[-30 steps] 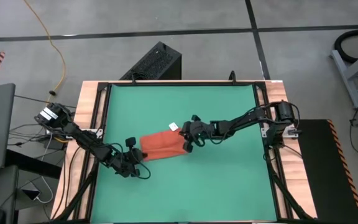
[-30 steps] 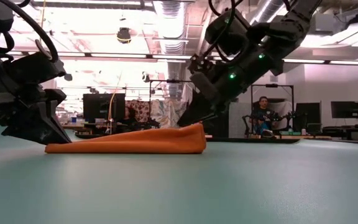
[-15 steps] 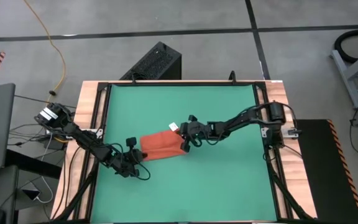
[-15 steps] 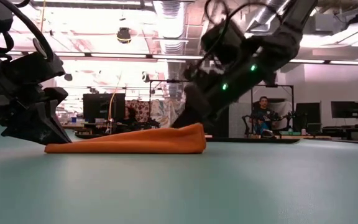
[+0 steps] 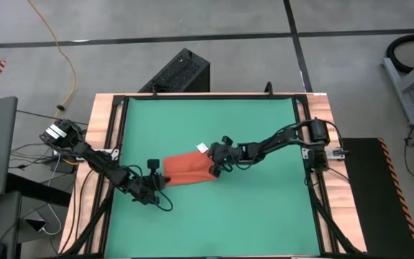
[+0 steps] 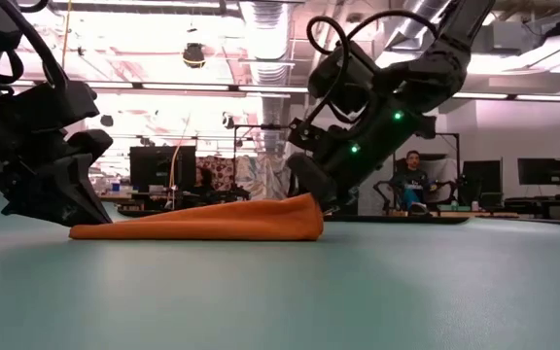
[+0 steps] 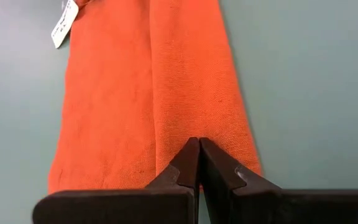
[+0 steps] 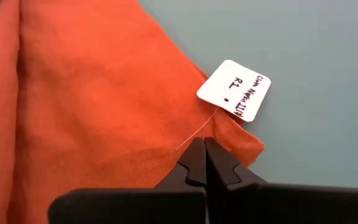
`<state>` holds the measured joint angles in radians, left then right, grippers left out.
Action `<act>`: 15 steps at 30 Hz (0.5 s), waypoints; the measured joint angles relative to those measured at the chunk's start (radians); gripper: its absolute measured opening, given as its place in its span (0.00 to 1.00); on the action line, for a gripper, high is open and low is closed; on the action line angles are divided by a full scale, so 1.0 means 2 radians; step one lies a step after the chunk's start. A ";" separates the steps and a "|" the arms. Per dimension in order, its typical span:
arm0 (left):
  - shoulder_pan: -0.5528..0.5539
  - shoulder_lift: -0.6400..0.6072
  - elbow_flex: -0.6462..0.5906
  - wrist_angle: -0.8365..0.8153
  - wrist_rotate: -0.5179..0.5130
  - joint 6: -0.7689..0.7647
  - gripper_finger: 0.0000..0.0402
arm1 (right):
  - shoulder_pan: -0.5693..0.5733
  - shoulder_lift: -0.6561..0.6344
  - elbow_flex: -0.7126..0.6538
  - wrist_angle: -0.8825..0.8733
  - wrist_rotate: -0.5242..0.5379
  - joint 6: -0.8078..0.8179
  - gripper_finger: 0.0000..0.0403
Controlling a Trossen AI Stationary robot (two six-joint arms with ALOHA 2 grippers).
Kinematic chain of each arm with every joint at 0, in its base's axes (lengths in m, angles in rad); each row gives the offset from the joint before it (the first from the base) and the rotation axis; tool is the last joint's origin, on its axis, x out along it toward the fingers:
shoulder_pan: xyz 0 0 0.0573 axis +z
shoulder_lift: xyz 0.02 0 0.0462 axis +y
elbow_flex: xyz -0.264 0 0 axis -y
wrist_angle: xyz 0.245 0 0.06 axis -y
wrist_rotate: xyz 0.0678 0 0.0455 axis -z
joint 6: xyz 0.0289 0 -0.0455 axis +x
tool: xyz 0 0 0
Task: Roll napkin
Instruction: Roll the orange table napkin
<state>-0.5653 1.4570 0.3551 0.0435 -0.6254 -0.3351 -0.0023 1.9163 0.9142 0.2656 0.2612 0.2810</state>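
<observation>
The napkin point(image 5: 187, 167) lies folded in a long flat strip near the middle of the green mat point(image 5: 264, 216), running on a slight slant between the two arms, its white tag point(image 5: 201, 147) poking out at the end on the right arm's side. Down at one end, the left gripper point(image 5: 154, 183) sits low on the cloth's edge, fingers point(image 7: 185, 167) pressed tight together with the tips right on the orange fabric; they look pinched on the hem, though how much cloth is between them is hard to tell. At the other end, the right gripper point(image 5: 216, 165) is down on the corner by the tag, its fingers point(image 8: 194, 160) also squeezed together, tips meeting at the napkin's edge just beside the tag's thread. From table height the napkin point(image 6: 202, 222) is a low wedge, thin at the left gripper's end and thicker at the folded end under the right gripper point(image 6: 321, 199). A seated person point(image 6: 411, 182) shows far back in the room.
</observation>
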 joint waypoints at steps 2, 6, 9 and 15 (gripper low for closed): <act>0.004 0.000 0.000 0.000 0.002 0.014 0.00 | 0.011 -0.001 0.001 -0.019 0.019 0.026 0.02; 0.014 0.000 0.000 0.003 0.003 0.051 0.00 | 0.042 -0.002 0.001 -0.060 0.059 0.069 0.02; 0.024 0.000 0.000 0.007 0.008 0.065 0.00 | 0.064 -0.002 0.001 -0.082 0.078 0.102 0.02; 0.036 0.000 0.000 0.019 0.013 0.083 0.00 | 0.095 -0.004 0.000 -0.088 0.128 0.127 0.02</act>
<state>-0.4925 1.4578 0.3542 0.0811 -0.5989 -0.1686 0.1877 1.9090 0.9134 0.0900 0.5171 0.5343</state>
